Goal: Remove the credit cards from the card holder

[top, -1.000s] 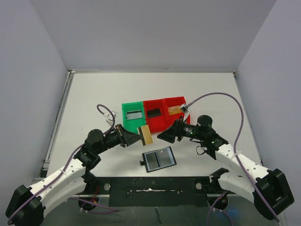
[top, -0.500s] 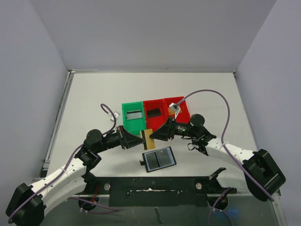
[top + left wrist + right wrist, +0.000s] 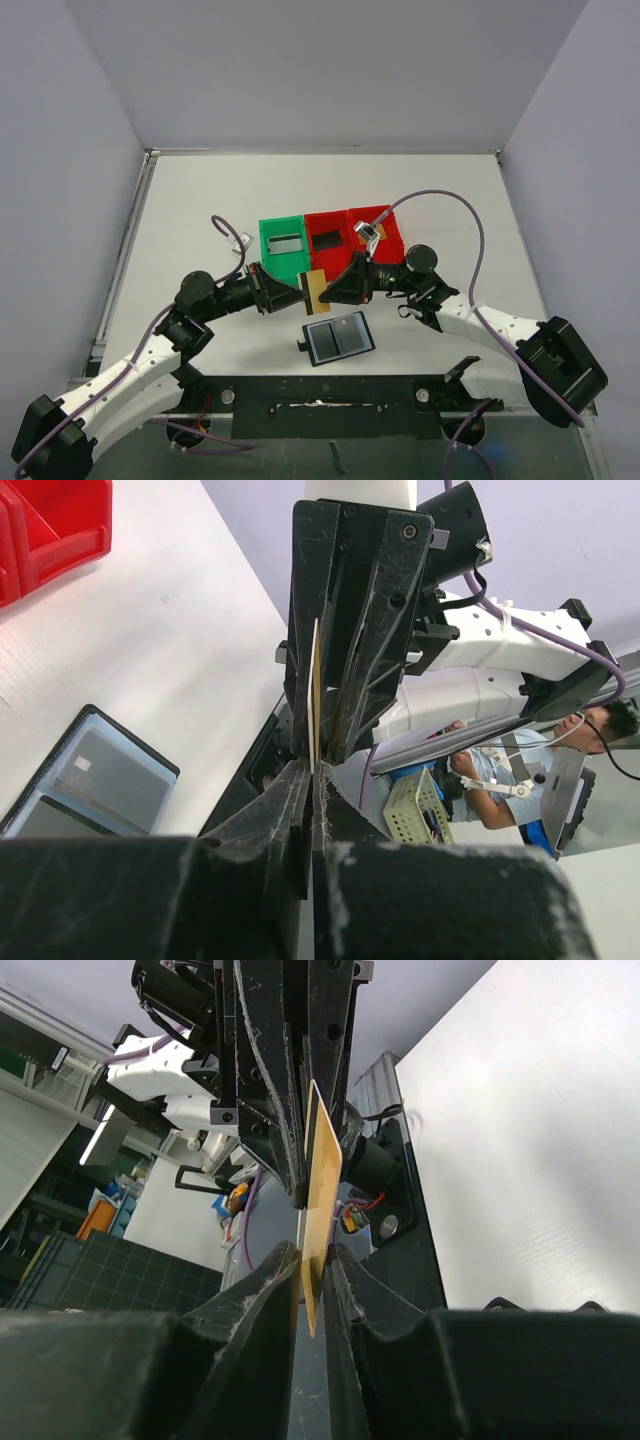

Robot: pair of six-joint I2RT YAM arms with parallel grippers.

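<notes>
A tan-gold credit card (image 3: 316,286) hangs above the table between both grippers. My left gripper (image 3: 304,291) is shut on its left end; in the left wrist view the card (image 3: 315,680) stands edge-on out of that gripper (image 3: 312,772). My right gripper (image 3: 331,288) has come in from the right, and its fingers (image 3: 285,1270) are closing on the card (image 3: 322,1160) from both sides. The black card holder (image 3: 339,338) lies open on the table just below, blue-grey pockets up (image 3: 85,780). A greyish card (image 3: 285,242) lies in the green bin and a black card (image 3: 327,240) in the middle red bin.
A green bin (image 3: 270,262) and two red bins (image 3: 340,256) (image 3: 385,228) stand in a row just behind the grippers. The black base rail (image 3: 320,395) runs along the near table edge. Grey walls close off the left, right and back.
The right arm swung left to the card and its jaws nearly closed on it from wide open. The left gripper kept hold of the card and raised it slightly.
</notes>
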